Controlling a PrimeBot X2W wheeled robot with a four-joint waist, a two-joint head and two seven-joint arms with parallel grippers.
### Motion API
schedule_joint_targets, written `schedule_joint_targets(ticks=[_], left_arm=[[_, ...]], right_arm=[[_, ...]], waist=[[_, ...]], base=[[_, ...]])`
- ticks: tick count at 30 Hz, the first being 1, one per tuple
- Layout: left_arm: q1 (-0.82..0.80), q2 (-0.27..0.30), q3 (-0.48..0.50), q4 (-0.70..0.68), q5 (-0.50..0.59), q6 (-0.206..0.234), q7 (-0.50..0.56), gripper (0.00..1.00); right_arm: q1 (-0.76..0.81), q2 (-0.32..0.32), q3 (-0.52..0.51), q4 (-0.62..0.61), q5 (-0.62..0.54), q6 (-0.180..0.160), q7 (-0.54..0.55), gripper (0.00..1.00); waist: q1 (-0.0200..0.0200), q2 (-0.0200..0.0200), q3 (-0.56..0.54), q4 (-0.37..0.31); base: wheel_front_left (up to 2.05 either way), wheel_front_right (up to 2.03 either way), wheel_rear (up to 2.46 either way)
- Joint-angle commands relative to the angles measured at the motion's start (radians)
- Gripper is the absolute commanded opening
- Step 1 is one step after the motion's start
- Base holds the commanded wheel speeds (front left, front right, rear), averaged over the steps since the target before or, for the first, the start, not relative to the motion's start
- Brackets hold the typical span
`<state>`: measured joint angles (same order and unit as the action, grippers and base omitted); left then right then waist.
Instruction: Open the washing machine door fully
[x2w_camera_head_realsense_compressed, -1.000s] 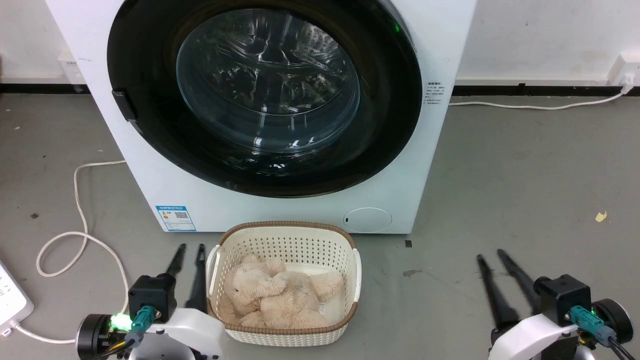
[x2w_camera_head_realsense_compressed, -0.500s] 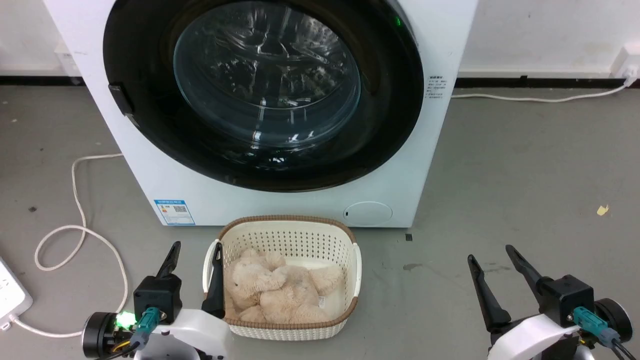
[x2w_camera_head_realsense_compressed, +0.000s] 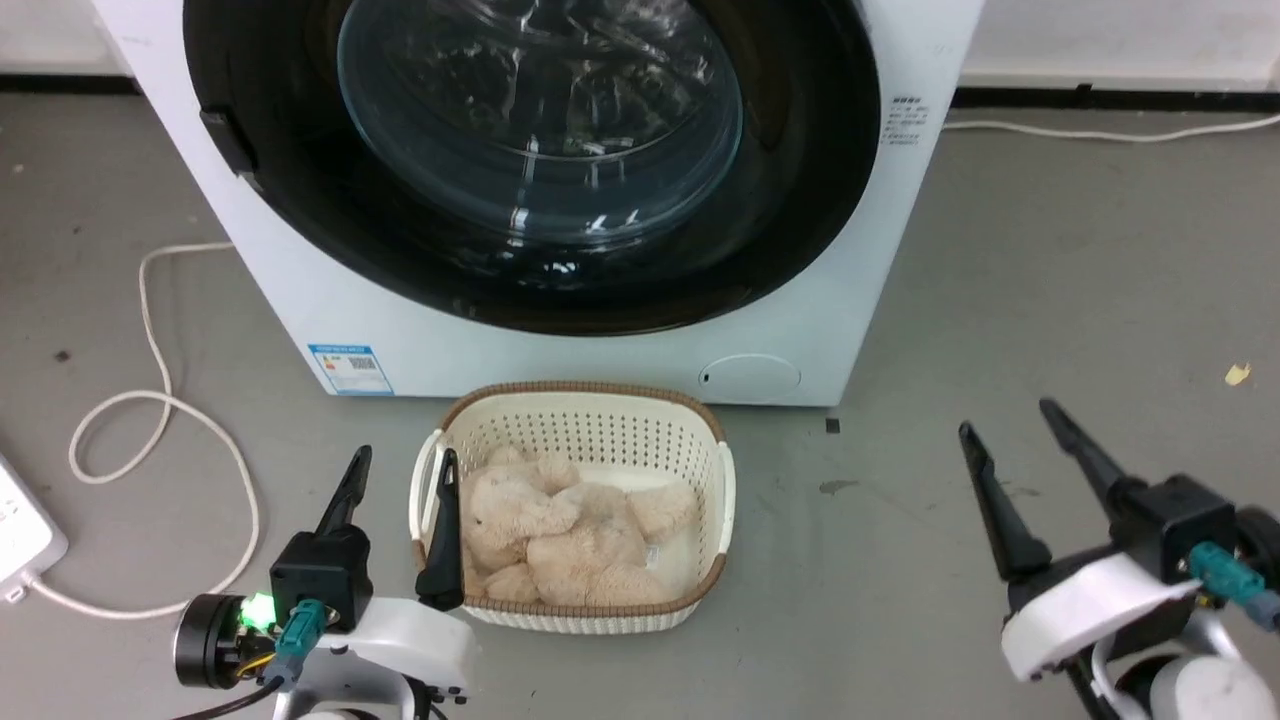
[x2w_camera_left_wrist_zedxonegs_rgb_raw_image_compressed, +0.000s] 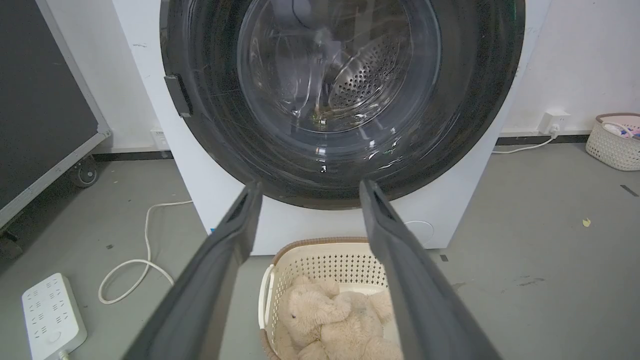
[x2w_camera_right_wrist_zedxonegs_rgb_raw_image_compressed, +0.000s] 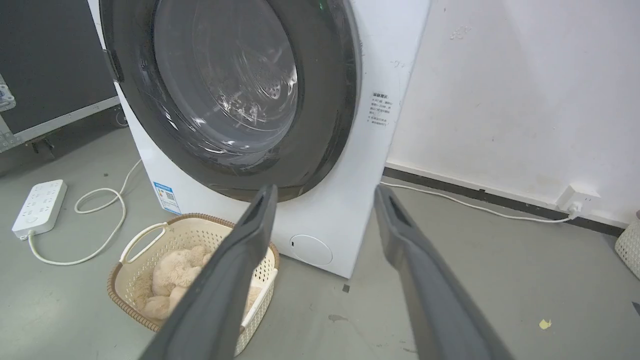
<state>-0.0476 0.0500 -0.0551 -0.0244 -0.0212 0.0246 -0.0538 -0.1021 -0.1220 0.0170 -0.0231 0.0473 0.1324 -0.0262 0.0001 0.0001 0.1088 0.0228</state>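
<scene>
Zero progress: the washing machine door (x2w_camera_head_realsense_compressed: 540, 120) is seen shut, so all the opening is left; left gripper (x2w_camera_head_realsense_compressed: 406, 455) and right gripper (x2w_camera_head_realsense_compressed: 1006, 416) are held wide open, empty.

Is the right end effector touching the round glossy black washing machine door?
Apart. Head view: bare grey floor lies between the right end effector and the glossy black door.

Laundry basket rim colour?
Brown, on a cream perforated laundry basket; head view shows it best.
</scene>
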Motion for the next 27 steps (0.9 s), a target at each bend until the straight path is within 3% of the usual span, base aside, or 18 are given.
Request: schedule_joint_targets(ticks=[1,9,10,11,27], left_arm=[[-0.018,0.0,-0.005,-0.006,-0.006,0.006,-0.009,1.0],[-0.03,0.0,-0.02,-0.019,-0.01,0.017,-0.026,1.0],[-0.032,0.0,-0.022,-0.02,-0.011,0.019,-0.028,1.0],[-0.033,0.0,-0.024,-0.022,-0.013,0.02,-0.03,1.0],[-0.079,0.0,-0.071,-0.044,-0.034,0.051,-0.063,1.0]], right_arm=[[-0.029,-0.017,0.006,-0.01,0.01,0.0,0.002,1.0],[-0.136,-0.056,0.013,-0.006,0.057,-0.001,0.01,1.0],[-0.149,-0.06,0.014,-0.004,0.065,-0.001,0.011,0.46],[-0.164,-0.063,0.015,-0.001,0.074,-0.001,0.012,0.0],[-0.415,-0.07,-0.043,0.159,0.283,-0.001,0.09,0.0]], waist=[[-0.0001,-0.0001,0.01,0.006],[-0.0001,-0.0001,0.045,0.024],[-0.0001,-0.0001,0.05,0.026],[-0.0001,-0.0001,0.054,0.028],[-0.0001,-0.0001,0.138,0.076]], base=[[0.0,0.0,0.0],[0.0,0.0,0.0],[0.0,0.0,0.0],[0.0,0.0,0.0],[0.0,0.0,0.0]])
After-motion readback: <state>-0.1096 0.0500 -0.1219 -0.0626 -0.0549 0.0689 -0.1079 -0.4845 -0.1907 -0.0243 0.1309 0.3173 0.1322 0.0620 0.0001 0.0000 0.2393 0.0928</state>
